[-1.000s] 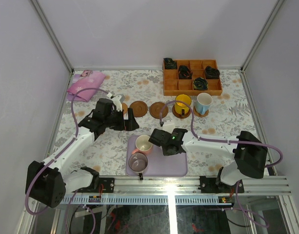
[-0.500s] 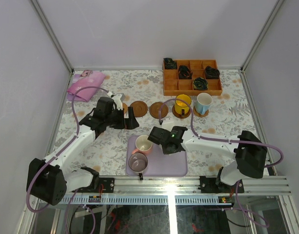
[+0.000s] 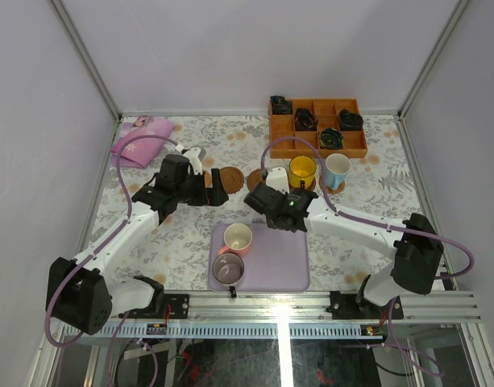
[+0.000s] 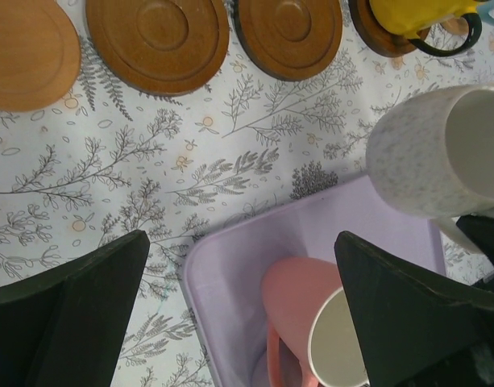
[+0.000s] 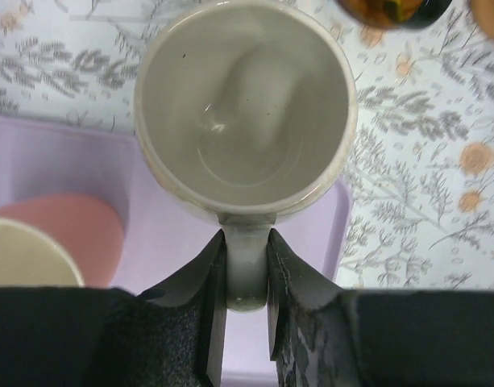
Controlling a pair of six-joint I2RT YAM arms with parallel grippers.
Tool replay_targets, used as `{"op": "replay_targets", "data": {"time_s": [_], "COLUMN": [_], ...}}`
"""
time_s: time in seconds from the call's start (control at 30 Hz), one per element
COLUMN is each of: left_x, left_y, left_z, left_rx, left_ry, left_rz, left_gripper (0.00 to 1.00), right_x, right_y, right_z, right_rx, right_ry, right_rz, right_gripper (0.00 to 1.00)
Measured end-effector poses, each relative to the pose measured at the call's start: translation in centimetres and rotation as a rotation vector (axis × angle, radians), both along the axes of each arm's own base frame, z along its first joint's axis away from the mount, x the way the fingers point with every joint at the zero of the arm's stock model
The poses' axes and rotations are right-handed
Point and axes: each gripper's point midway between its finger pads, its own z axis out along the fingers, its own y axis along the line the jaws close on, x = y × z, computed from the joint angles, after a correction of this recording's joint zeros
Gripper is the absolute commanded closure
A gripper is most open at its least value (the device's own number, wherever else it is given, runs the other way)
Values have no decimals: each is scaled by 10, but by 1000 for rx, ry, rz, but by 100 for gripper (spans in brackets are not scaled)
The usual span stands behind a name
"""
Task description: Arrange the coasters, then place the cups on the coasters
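**White cup clamped in my right fingers, just short of the free coaster**

My left fingers (image 3: 213, 187) stand wide apart with nothing in them, over the worktop (image 4: 110, 177) near the bare coasters (image 4: 158, 36). To the right of these, the free coaster (image 4: 291, 32) lies touching nothing, just beside the yellow cup (image 3: 302, 169), which is on its own coaster like the light blue cup (image 3: 337, 169). My right fingers (image 5: 217, 266) are clamped on the handle of the white cup (image 5: 247, 105). It is upright, mouth up, handle pointing back at my wrist, above the far edge of the lavender tray (image 4: 230, 274). The free coaster lies ahead of the cup, away from my bases, so I judge the right arm should carry it forward and then lower it. The pink cup (image 4: 299, 298) waits in the tray.
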Motion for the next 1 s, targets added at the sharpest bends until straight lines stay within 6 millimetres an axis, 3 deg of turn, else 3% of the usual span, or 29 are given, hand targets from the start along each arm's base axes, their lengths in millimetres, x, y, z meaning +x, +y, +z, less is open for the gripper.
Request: {"op": "replay_targets", "data": {"time_s": [0.2,0.5,0.73,1.0], "left_x": [15,49,59,61], "left_y": [6,25,27,28], "left_z": [-1,5,5,2], "left_rx": [5,-39,-41,-36], "left_ry": [-18,-75,-98,-96], "left_rz": [37,141,156,162], "left_gripper": [0,0,0,0], "right_x": [46,109,131,145], "right_y": [2,24,30,29], "right_z": [5,-16,-32,-33], "right_rx": [12,15,7,26], "right_ry": [-69,-158,-187,-211], "right_rz": [-5,26,36,15], "right_gripper": [100,100,100,100]}}
